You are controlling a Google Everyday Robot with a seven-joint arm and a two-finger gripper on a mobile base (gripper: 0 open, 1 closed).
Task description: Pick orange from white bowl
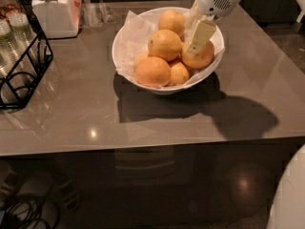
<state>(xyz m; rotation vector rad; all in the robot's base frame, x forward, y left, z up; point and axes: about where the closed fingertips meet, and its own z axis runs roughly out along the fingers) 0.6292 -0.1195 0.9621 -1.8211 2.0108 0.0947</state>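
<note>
The claw (pixel 196 41) hangs over the right side of the white bowl (pixel 167 88). Its tip is low at the orange (pixel 204 58) by the right rim, but I cannot tell whether it touches it. The claw is partly open. The bowl sits far-centre on the grey counter (pixel 95 113), with other oranges (pixel 164 44) piled inside.

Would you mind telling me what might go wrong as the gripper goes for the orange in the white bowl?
1. The gripper hangs over the orange at the bowl's right side, which leans against neighbouring oranges; pulling it out may set them rolling.
2. Crinkled paper lines the white bowl right beside that orange and could get snagged and lifted with it.
</note>
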